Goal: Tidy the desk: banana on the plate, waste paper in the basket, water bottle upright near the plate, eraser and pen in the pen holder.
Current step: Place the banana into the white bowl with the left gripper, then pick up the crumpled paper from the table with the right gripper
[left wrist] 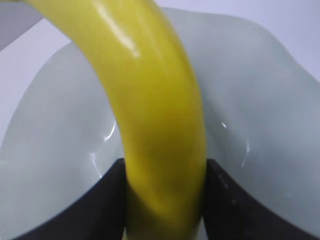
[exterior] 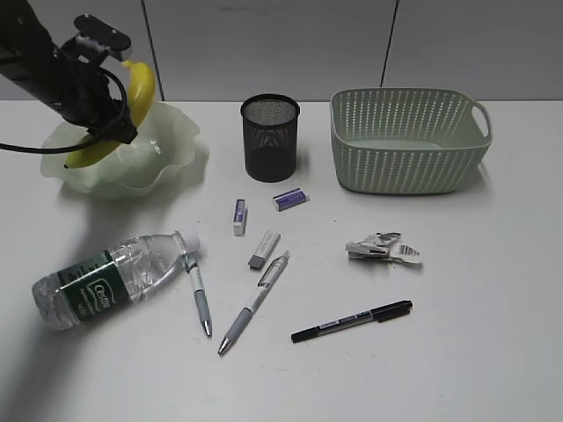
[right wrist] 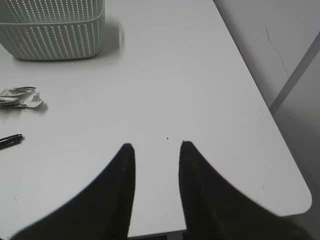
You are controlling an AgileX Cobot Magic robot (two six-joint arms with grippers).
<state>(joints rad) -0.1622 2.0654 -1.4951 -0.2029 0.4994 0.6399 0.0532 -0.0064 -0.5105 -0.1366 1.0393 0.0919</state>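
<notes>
Exterior view: The left arm enters from the upper left corner; its upper links are cut off by the frame edge. The left gripper (exterior: pixel 104 110) is closed on the banana (exterior: pixel 139 83), which stands steeply tilted over the plate (exterior: pixel 171 145). The banana's middle is hidden behind the gripper body; its lower end (exterior: pixel 84 158) shows inside the plate, but contact with the plate floor cannot be confirmed. The right gripper is not visible here. On the desk (exterior: pixel 475 334) the water bottle (exterior: pixel 110 281) lies on its side at front left, well apart from the plate. The pen holder (exterior: pixel 270 136) stands upright between the plate and the basket (exterior: pixel 409 136). Three erasers (exterior: pixel 239 216) (exterior: pixel 290 199) (exterior: pixel 264 249) lie in front of the pen holder. Two click pens (exterior: pixel 200 294) (exterior: pixel 255 301) and a black marker (exterior: pixel 352 322) lie nearer the front edge. The waste paper (exterior: pixel 383 249) lies in front of the basket, outside it.

Left wrist view: The banana (left wrist: pixel 160 115) fills the centre, clamped between two dark fingers (left wrist: pixel 107 205) that press on both of its sides. Both banana ends are cut off. The plate (left wrist: pixel 260 100) lies blurred behind it.

Right wrist view: The right gripper (right wrist: pixel 156 150) hovers over bare desk (right wrist: pixel 200 75) with jaws parted and nothing between them. The basket (right wrist: pixel 55 35) is cropped at the top, the waste paper (right wrist: pixel 20 97) lies at left, and only the marker's tip (right wrist: pixel 10 141) shows.
</notes>
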